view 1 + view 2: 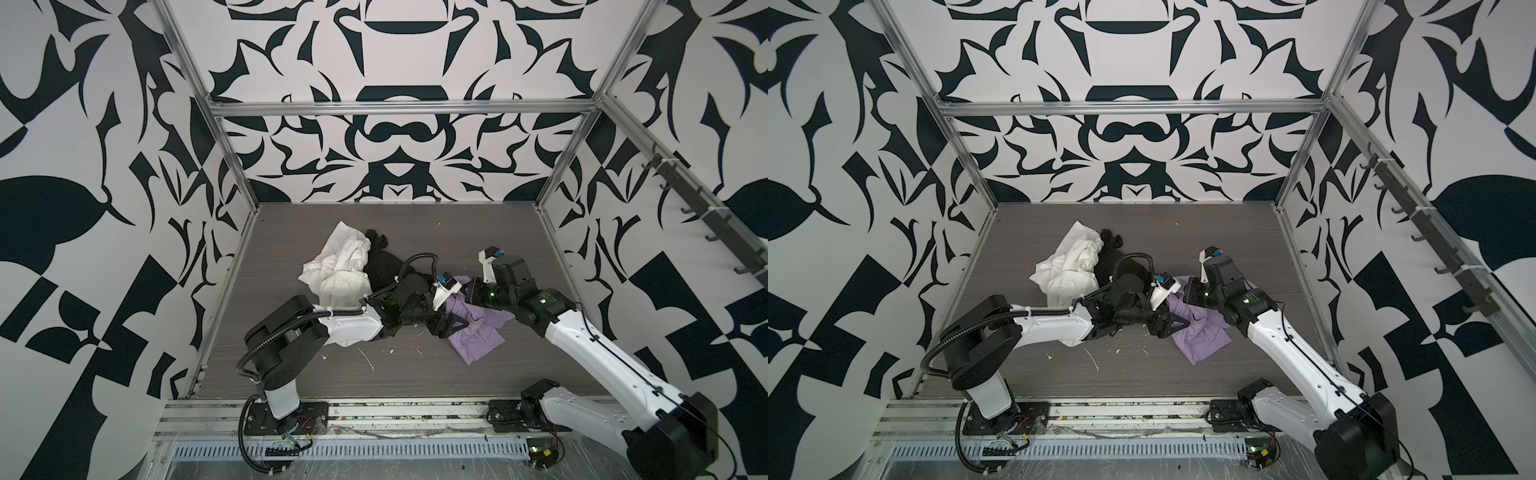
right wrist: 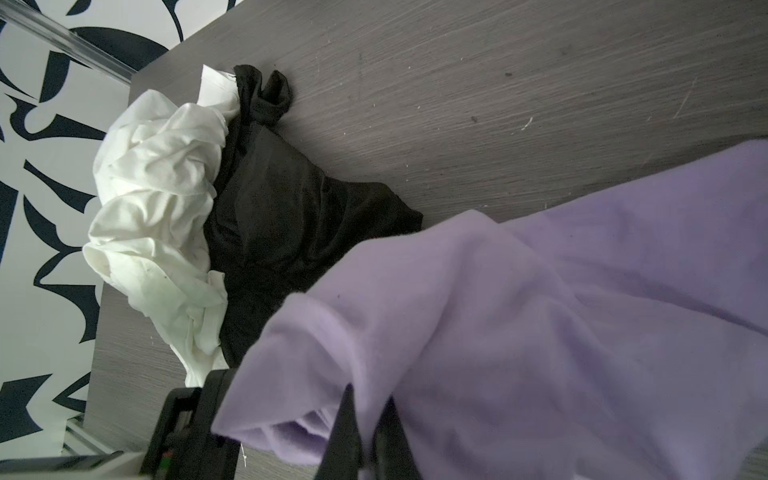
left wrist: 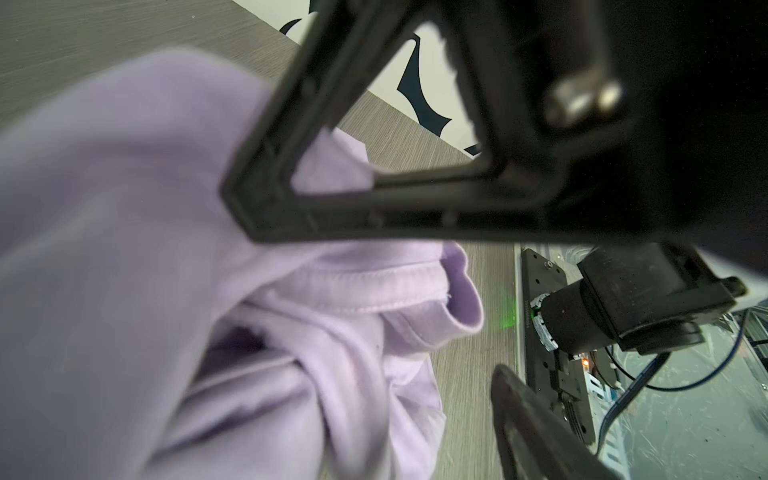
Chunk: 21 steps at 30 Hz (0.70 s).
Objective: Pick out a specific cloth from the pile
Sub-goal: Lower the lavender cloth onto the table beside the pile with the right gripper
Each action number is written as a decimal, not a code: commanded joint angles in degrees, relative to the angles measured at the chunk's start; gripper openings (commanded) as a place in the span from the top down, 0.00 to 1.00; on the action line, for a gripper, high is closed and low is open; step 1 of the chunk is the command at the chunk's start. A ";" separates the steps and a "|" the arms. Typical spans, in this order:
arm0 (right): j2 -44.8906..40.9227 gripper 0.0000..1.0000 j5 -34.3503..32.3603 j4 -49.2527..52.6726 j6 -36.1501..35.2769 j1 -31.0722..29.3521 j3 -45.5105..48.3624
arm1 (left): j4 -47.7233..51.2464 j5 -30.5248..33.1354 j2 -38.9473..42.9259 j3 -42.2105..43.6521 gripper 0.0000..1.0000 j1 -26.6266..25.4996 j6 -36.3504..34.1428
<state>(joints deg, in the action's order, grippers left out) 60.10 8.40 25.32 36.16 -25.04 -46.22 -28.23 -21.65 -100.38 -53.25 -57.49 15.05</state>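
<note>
We tag this as the separation step, nearly finished. The lavender cloth (image 1: 478, 338) hangs bunched from the right tool. It is to the right of the pile (image 1: 353, 270) and nearer the front edge, between the two arms in both top views. The pile shows as the white cloth (image 1: 338, 270) with the black cloth (image 1: 384, 266) tucked against its right side. We cannot tell whether the lavender cloth touches the black cloth. From above the left wrist covers that spot, and in the right wrist view the two overlap, perhaps only by line of sight.

The right tool (image 2: 368, 419) is closed and pinches a fold of the lavender cloth, with fabric draping off both sides of its fingers in the right wrist view. From above, its own wrist hides those fingers.

The left tool (image 1: 448, 326) sits at the lavender cloth's left edge. In the left wrist view its jaws stand wide apart. One finger is up against the fabric, the other is well clear over bare desk, and nothing is pinched.

Our judgement is that the right tool alone carries the cloth. The next move calls for lifting it further up and away from the pile, toward the right or front. The left tool should back off before or along with that lift, since the finger lying on the fabric could drag or snag it. The cloth is held at a single point and hangs long, so the lift needs enough height. We would also watch that the black cloth does not trail along.
</note>
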 commanded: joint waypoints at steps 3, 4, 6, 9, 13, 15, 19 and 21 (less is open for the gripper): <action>1.70 1.00 3.36 -4.34 1.75 1.76 2.80 | -3.74 -0.76 -1.47 -3.60 0.26 0.19 0.92; 2.00 1.00 3.83 -4.89 1.94 2.00 3.19 | -3.76 -0.66 -1.77 -3.89 0.27 0.19 1.07; 2.48 0.94 4.29 -5.49 1.96 2.18 3.79 | -3.26 -0.10 -2.00 -4.29 0.28 0.19 1.16; 2.24 0.87 4.41 -5.23 1.68 2.71 3.85 | -2.33 0.38 -2.19 -4.49 0.29 0.19 0.85; 0.29 0.75 4.26 -3.01 0.61 4.11 1.88 | -2.32 0.66 -1.93 -4.01 0.30 0.19 0.69; -0.90 0.68 4.26 -1.92 -0.42 5.27 0.37 | -2.40 0.80 -1.82 -3.83 0.30 0.27 0.43; -1.91 0.61 4.68 -0.42 -2.93 9.12 -2.41 | -3.05 0.67 -2.22 -3.87 0.30 0.28 0.48; -1.42 0.59 6.47 -0.13 -3.39 11.98 -3.51 | -3.21 0.40 -2.38 -3.98 0.30 0.28 0.64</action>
<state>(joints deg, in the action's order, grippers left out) 59.24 13.02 24.25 34.76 -15.59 -46.48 -28.62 -21.21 -102.32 -55.51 -57.49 16.08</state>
